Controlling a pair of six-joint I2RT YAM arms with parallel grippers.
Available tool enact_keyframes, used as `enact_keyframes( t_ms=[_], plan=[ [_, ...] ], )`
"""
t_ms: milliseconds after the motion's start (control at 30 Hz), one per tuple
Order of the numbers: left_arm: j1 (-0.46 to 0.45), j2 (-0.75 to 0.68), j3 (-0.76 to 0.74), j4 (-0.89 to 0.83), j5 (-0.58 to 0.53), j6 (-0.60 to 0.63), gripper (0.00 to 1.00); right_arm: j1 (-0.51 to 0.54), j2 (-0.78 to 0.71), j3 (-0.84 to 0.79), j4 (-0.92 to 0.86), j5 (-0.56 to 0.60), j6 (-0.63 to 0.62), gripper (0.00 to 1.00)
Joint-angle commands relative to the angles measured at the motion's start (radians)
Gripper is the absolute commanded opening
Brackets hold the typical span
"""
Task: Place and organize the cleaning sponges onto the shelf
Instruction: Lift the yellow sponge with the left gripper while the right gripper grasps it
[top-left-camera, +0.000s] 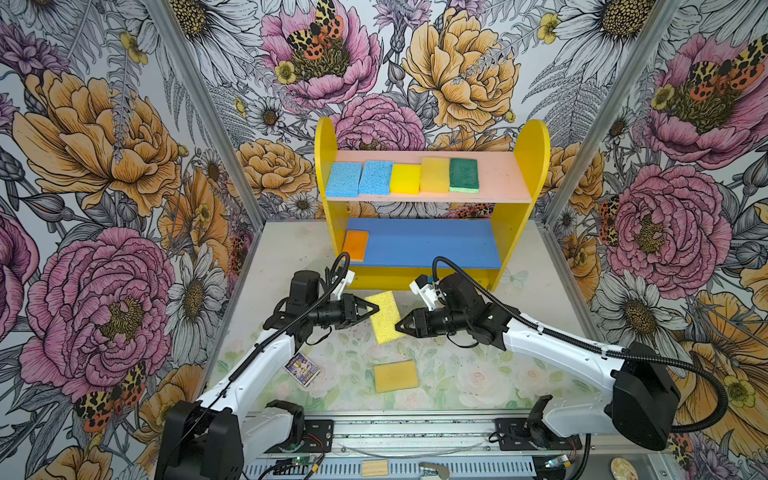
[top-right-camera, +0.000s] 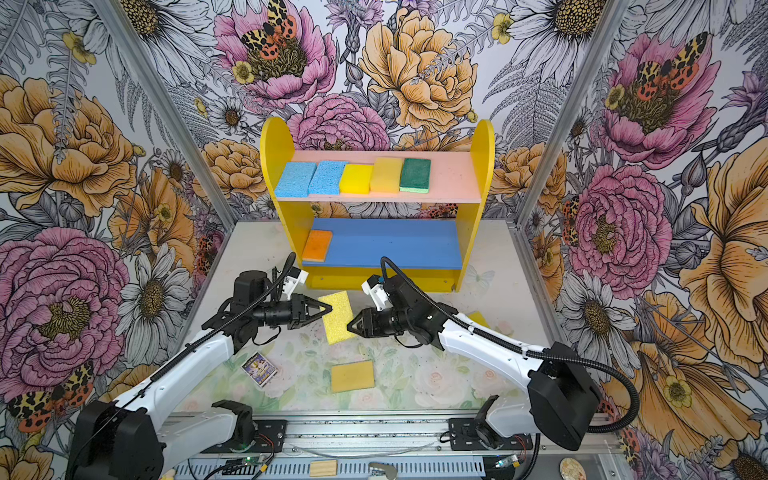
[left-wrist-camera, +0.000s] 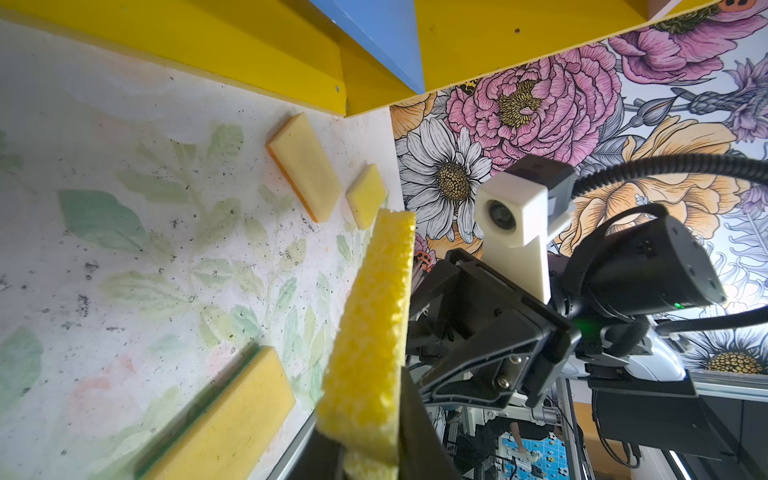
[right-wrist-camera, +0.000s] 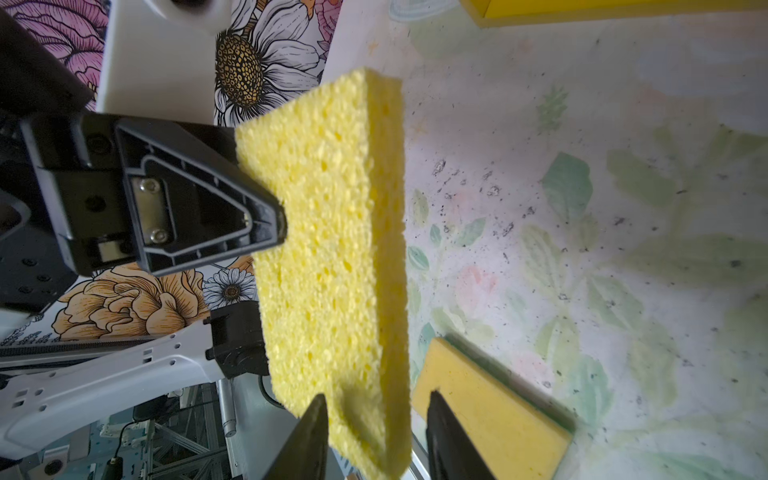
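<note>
Sponge (right-wrist-camera: 328, 249), porous yellow, hangs before the shelf (top-left-camera: 328, 166) pinched in my left hand (top-left-camera: 376, 309), my right hand (top-left-camera: 397, 325) spread astride its end (a handover, I judge): right must clamp before left releases.

The left arm (top-left-camera: 249, 380) and the right arm (top-left-camera: 561, 349) have white shells and big black joints. A black ribbed cable (top-left-camera: 706, 376) runs along each. The left gripper (top-left-camera: 375, 309) and right gripper (top-left-camera: 400, 326) are black, with pointed three-cornered fingers (right-wrist-camera: 208, 199) and small silver screws (right-wrist-camera: 151, 187). A white camera box (left-wrist-camera: 513, 216) sits on each wrist. A tiny green light (left-wrist-camera: 587, 326) glows.
</note>
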Motion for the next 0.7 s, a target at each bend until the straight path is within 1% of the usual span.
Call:
enact_keyframes(
  t_ms=[0, 133, 167, 233, 267, 367, 433, 533, 600, 667],
  plan=[
    [0.012, -0.02, -0.016, 0.039, 0.032, -0.001, 0.2, 0.008, 0.013, 0.028, 0.055, 0.009, 0.012, 0.33],
    [0.021, -0.022, -0.019, 0.04, 0.032, -0.004, 0.19, 0.007, 0.018, 0.029, 0.061, 0.01, 0.017, 0.17],
    [0.023, -0.025, -0.019, 0.039, 0.035, -0.004, 0.2, 0.031, 0.017, 0.029, 0.061, 0.012, 0.02, 0.13],
    [0.034, -0.031, -0.018, 0.03, 0.031, -0.004, 0.23, 0.033, 0.012, 0.027, 0.062, 0.019, 0.023, 0.07],
    [0.043, -0.038, -0.018, 0.023, 0.029, -0.001, 0.28, 0.032, 0.007, 0.026, 0.062, 0.028, 0.026, 0.05],
    [0.074, -0.066, -0.016, -0.004, 0.023, 0.006, 0.49, 0.033, -0.011, 0.026, 0.061, 0.062, 0.034, 0.02],
    [0.093, -0.087, -0.013, -0.02, 0.021, 0.005, 0.59, 0.031, -0.021, 0.029, 0.061, 0.084, 0.039, 0.0],
    [0.127, -0.124, 0.0, -0.068, 0.006, 0.014, 0.82, 0.031, -0.024, 0.041, 0.062, 0.118, 0.045, 0.0],
    [0.164, -0.167, 0.015, -0.111, -0.027, 0.024, 0.98, 0.026, -0.024, 0.05, 0.062, 0.142, 0.053, 0.0],
    [0.207, -0.238, 0.042, -0.177, -0.097, 0.053, 0.99, 0.018, -0.023, 0.055, 0.062, 0.18, 0.076, 0.0]
  ],
)
